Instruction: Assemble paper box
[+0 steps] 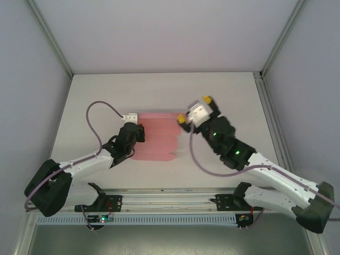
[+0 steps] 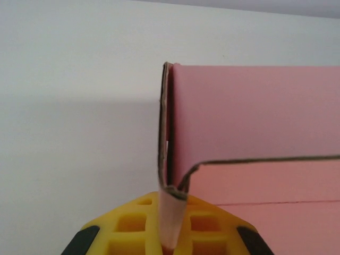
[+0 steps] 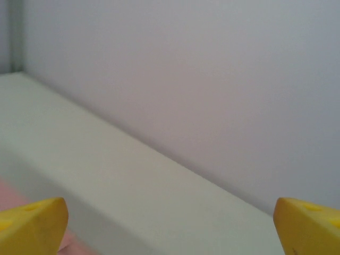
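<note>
The pink paper box (image 1: 159,137) lies partly folded in the middle of the white table (image 1: 95,95). My left gripper (image 1: 139,133) is at the box's left edge. In the left wrist view the left gripper (image 2: 170,236) is shut on a doubled-over end flap, and the pink panels of the paper box (image 2: 255,111) stand up beyond it. My right gripper (image 1: 194,109) hovers just off the box's far right corner, tilted upward. Its yellow fingers (image 3: 32,226) are wide apart with nothing between them. A sliver of the paper box (image 3: 6,192) shows at the lower left of the right wrist view.
Pale walls enclose the table on the left, back and right, with metal frame posts (image 1: 276,48) at the corners. A rail (image 1: 170,199) with the arm bases runs along the near edge. A purple cable (image 1: 95,114) loops above the left arm.
</note>
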Available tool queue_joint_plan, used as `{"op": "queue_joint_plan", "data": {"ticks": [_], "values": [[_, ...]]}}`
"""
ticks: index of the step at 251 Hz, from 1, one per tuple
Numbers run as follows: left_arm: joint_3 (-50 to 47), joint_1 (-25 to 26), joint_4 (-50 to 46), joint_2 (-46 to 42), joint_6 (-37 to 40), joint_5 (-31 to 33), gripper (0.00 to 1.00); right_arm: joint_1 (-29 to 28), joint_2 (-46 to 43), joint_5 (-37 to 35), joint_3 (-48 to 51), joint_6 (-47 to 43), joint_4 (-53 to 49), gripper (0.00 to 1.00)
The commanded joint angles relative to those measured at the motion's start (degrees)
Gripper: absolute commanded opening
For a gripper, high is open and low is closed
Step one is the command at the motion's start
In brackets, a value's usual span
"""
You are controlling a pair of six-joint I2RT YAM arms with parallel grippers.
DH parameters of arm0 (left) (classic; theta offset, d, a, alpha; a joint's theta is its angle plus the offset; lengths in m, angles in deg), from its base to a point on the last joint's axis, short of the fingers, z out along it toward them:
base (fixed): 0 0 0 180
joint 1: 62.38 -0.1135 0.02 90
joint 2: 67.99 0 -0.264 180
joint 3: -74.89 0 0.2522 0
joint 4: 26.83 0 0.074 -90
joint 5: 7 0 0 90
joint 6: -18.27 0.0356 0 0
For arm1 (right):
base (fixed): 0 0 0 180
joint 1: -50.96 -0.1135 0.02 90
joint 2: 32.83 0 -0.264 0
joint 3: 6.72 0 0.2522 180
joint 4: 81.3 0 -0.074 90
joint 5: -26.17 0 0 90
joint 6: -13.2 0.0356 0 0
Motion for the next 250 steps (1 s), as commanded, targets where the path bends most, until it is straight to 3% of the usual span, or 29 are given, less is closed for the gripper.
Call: {"op": "queue_joint_plan", "data": {"ticks": [1, 52, 97, 136, 175, 209, 250], "values": [[-0.9, -0.6, 3.7, -3.1, -1.3, -0.7, 0.00, 3.5, 2.0, 9.7, -3.0, 10.4, -6.0, 0.98], [-2.1, -0.6, 2.5, -6.2, -1.7, -0.8, 0.00, 5.5, 11.7, 21.5, -9.0, 10.5, -14.6, 0.98], [-2.8, -0.5, 2.6, -8.4, -0.9, -3.3, 0.00, 5.7, 16.2, 21.7, -11.1, 7.6, -18.1, 0.98], [-2.7, -0.5, 2.8, -9.2, -1.3, -4.9, 0.00, 5.8, 18.4, 27.6, -10.7, 7.0, -17.3, 0.98], [-2.7, -0.5, 4.7, -8.1, -0.8, -9.3, 0.00, 5.8, 21.4, 30.9, -9.7, 9.2, -10.3, 0.98], [-2.2, -0.5, 5.5, -5.6, -1.8, -11.5, 0.00, 5.8, 23.5, 34.6, -7.3, 13.7, 1.6, 0.98], [-1.7, -0.5, 8.1, -3.0, -4.5, -13.7, 0.00, 5.7, 25.6, 31.7, -1.4, 22.5, 19.7, 0.98]]}}
